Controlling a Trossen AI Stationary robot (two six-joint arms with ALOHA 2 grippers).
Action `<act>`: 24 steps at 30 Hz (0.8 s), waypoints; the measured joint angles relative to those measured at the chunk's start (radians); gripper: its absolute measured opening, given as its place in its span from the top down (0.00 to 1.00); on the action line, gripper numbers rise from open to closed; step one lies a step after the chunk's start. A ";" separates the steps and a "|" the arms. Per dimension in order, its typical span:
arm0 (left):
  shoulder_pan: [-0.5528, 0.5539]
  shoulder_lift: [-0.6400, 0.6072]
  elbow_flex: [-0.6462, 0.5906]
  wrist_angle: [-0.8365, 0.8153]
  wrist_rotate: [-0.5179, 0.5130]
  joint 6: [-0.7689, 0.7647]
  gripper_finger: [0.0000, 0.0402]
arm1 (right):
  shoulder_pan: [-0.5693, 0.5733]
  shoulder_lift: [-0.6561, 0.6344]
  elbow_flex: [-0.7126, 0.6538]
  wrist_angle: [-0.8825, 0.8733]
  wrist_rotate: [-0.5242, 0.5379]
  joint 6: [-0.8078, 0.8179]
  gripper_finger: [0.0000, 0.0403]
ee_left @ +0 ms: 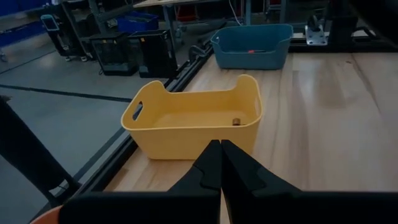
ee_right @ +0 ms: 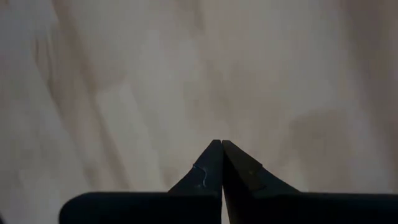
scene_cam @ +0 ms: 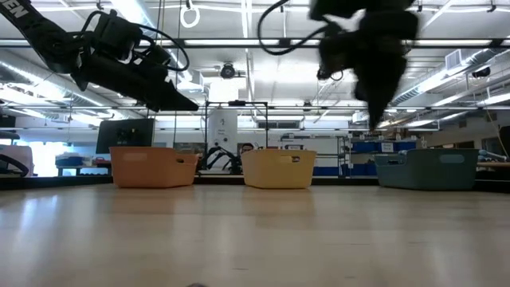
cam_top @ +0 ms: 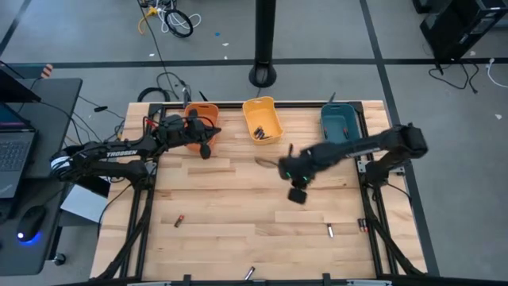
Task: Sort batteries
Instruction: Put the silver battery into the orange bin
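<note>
Lying loose on the front half of the table (cam_top: 238,199) are the unsorted batteries: one (cam_top: 330,230) near the right front, upright in the high view, its long axis running front to back; two more, side by side, just beyond it at the right edge; one (cam_top: 179,221) at the left front, lying aslant; and one (cam_top: 249,272) at the very front edge. A few more already sit in the yellow bin (cam_top: 263,119) at the back, between the orange bin (cam_top: 200,125) and the teal bin (cam_top: 341,121). From where I stand, the right tool (cam_top: 298,193) is the nearer one to the loose cells: it hangs above bare wood in mid-table, fingers pressed together and holding nothing, and the right-front battery lies forward of it and a little to its right. I'd judge that one the likely next pick, calling for the fingers to spread and straddle the cell across its long axis. The left tool (ee_left: 221,163) hovers at the back by the orange bin, also pinched shut and empty, pointing toward the yellow bin, well apart from the left-front cell.
</note>
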 joint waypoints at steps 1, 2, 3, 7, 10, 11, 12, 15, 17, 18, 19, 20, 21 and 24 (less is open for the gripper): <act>-0.002 0.000 0.000 0.000 0.001 -0.004 0.98 | 0.031 -0.023 -0.034 0.000 0.000 0.045 0.98; -0.005 0.000 0.000 0.000 0.001 -0.012 0.98 | 0.063 -0.047 -0.065 -0.001 0.000 0.081 0.97; -0.006 0.000 0.000 0.000 0.001 -0.019 0.98 | 0.100 -0.069 -0.091 -0.003 0.002 0.114 0.97; -0.019 0.000 0.000 -0.002 0.002 -0.023 0.98 | 0.262 -0.112 -0.165 -0.008 0.029 0.225 0.91; -0.026 0.000 0.000 -0.003 0.002 -0.023 0.98 | 0.374 -0.115 -0.179 -0.005 0.034 0.304 0.84; -0.026 0.000 0.000 -0.003 0.001 -0.027 0.98 | 0.403 -0.111 -0.182 -0.005 0.034 0.347 0.81; -0.026 0.000 0.000 -0.003 0.001 -0.039 0.98 | 0.425 -0.105 -0.185 -0.005 0.035 0.404 0.77; -0.026 0.000 0.000 -0.003 -0.002 -0.076 0.98 | 0.467 -0.094 -0.197 -0.012 0.015 0.636 0.67; -0.031 0.000 0.000 -0.003 -0.005 -0.090 0.98 | 0.478 -0.090 -0.208 -0.006 -0.014 0.810 0.60; -0.034 0.000 0.000 -0.003 -0.006 -0.095 0.98 | 0.483 -0.086 -0.213 -0.004 -0.032 0.879 0.57; -0.038 0.000 0.000 -0.004 -0.006 -0.098 0.98 | 0.488 -0.081 -0.217 0.005 -0.051 0.932 0.54; -0.043 0.000 0.000 -0.004 -0.006 -0.098 0.98 | 0.493 -0.079 -0.219 0.018 -0.066 0.967 0.51; -0.047 0.000 0.000 -0.005 -0.007 -0.098 0.98 | 0.500 -0.079 -0.225 0.033 -0.075 0.999 0.49; -0.060 0.000 0.000 -0.012 -0.007 -0.098 0.98 | 0.513 -0.079 -0.257 0.073 -0.090 1.106 0.46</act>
